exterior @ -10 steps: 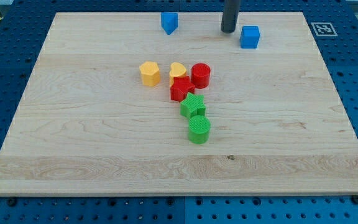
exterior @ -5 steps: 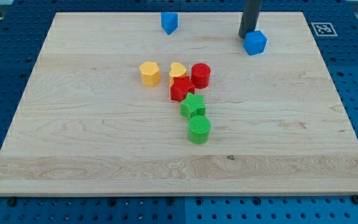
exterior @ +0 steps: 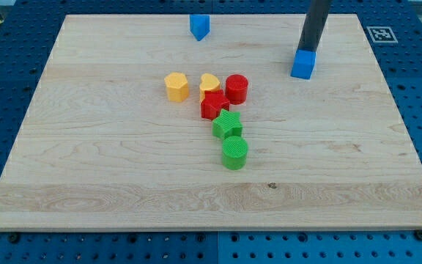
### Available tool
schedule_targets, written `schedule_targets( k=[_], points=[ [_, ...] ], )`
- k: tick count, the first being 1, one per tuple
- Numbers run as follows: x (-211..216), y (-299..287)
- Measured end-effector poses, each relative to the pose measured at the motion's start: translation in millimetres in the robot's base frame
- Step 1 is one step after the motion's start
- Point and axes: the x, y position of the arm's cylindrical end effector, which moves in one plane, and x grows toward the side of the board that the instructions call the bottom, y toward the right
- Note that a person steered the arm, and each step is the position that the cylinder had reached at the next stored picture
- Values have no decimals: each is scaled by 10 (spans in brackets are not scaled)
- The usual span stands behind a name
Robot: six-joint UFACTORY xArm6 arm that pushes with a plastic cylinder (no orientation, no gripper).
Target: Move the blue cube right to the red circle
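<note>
Matte blue cube (exterior: 303, 64) on pale wood-grain board (exterior: 86, 169), upper right, well apart from ribbed red cylinder (exterior: 237, 89) in centre cluster. Smooth dark rod, upper part cut off by frame; my tip (exterior: 310, 51) touching cube's top rear edge, very end partly hidden.

Bare board separates the blue cube (exterior: 304, 64) from the red circle (exterior: 237, 89); nothing stands between.
</note>
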Motion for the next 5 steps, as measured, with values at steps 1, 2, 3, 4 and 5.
schedule_targets(
  k=[1, 2, 3, 4, 5],
  points=[
    [47, -5],
    [217, -6],
    [244, -6],
    [386, -6],
    [401, -6]
  ],
)
